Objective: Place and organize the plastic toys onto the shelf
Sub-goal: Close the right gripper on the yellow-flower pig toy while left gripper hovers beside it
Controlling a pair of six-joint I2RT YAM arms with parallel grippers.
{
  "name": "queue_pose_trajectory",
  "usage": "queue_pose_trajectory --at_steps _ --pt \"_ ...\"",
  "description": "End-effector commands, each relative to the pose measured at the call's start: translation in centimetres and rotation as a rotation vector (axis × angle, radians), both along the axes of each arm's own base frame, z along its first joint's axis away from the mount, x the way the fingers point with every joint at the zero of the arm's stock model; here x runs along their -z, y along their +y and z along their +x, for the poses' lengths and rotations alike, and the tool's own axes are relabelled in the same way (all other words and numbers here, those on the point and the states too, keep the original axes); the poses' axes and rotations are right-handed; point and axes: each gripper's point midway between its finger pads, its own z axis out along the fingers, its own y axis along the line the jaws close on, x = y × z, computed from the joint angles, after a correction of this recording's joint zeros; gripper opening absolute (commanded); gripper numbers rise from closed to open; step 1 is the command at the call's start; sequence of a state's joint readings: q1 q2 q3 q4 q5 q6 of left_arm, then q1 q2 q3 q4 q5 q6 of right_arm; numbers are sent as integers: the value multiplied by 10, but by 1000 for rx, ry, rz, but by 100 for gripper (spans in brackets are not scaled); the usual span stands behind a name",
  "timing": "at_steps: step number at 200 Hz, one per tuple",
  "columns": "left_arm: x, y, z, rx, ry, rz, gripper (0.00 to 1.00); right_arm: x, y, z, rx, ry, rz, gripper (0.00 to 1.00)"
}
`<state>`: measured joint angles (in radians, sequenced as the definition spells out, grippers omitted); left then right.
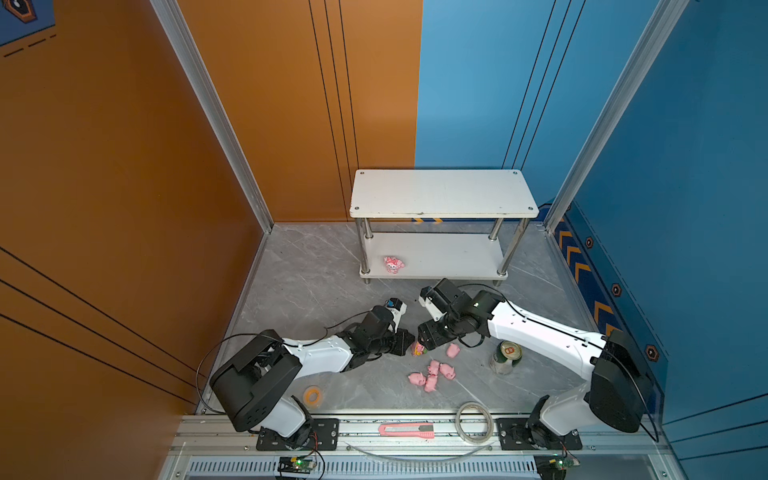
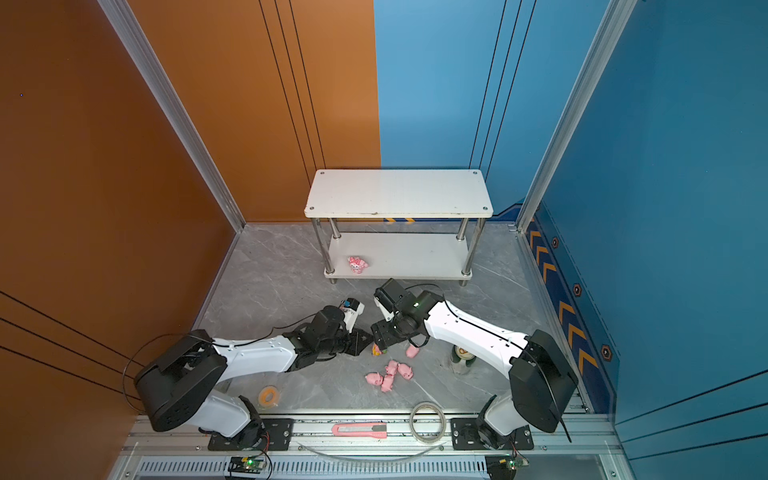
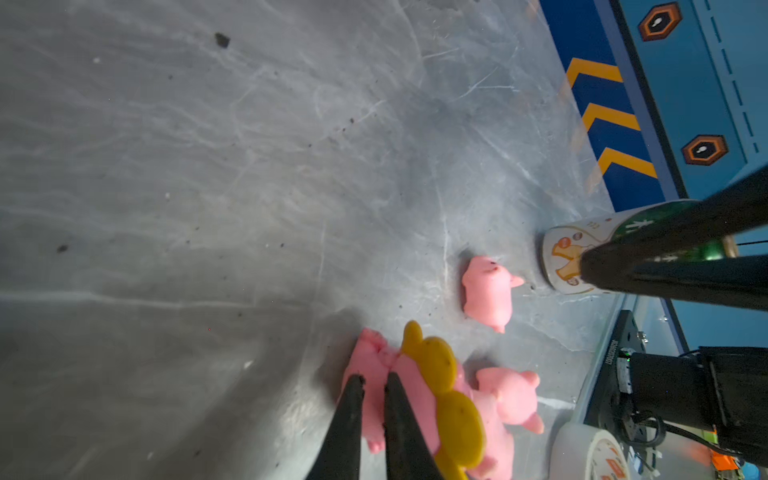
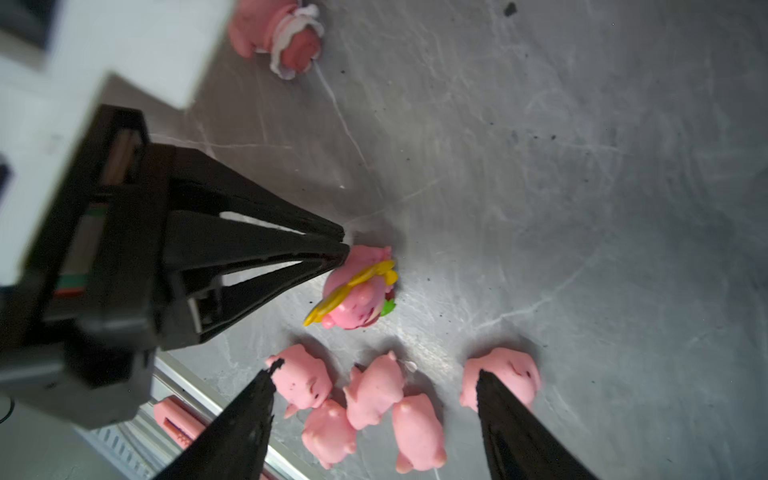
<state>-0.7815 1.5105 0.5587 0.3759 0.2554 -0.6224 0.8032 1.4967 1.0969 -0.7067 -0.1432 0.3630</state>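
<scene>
The sunflower toy [image 4: 357, 291] lies on its side on the desk [image 1: 316, 282], well short of the shelf [image 1: 442, 193], one end touching the left pincer's [image 4: 343, 245] pressed-together tips, so the left arm is nearer, while the right pincer [image 4: 378, 370] stands wide apart beside it, toward the pigs [image 4: 374, 395].

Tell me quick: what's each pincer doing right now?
Left pincer: shut, tips against the sunflower-faced toy; grip unclear.
Right pincer: open, holding nothing.

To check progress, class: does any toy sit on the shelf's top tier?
No, its top tier is bare; one pink-white figurine sits on the lower tier.
</scene>
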Motion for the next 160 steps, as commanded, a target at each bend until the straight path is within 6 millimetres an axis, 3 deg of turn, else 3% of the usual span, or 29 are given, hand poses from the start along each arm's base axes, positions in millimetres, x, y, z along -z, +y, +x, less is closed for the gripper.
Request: queue_pose_trajectory --at_steps 1,16,20,24,56,108,160 --pt "-11 -17 4 31 -17 -42 14 12 -16 -6 -2 24 -55 79" --pt "-7 -19 7 32 -15 -34 14 18 -15 -11 -14 28 -53 85" --pt "-5 -18 7 31 -13 -31 14 19 -13 -12 -23 26 -48 97" --pt "-3 -18 8 29 -11 -29 14 20 -11 -14 -31 26 -44 100" --pt "3 -13 15 16 2 -25 14 27 11 -16 -93 -7 -31 100" --pt "-5 0 27 -11 -22 -36 14 39 40 5 -95 -95 -24 100" --pt "-13 3 40 -7 -36 -58 14 51 56 24 -131 -141 -43 100"
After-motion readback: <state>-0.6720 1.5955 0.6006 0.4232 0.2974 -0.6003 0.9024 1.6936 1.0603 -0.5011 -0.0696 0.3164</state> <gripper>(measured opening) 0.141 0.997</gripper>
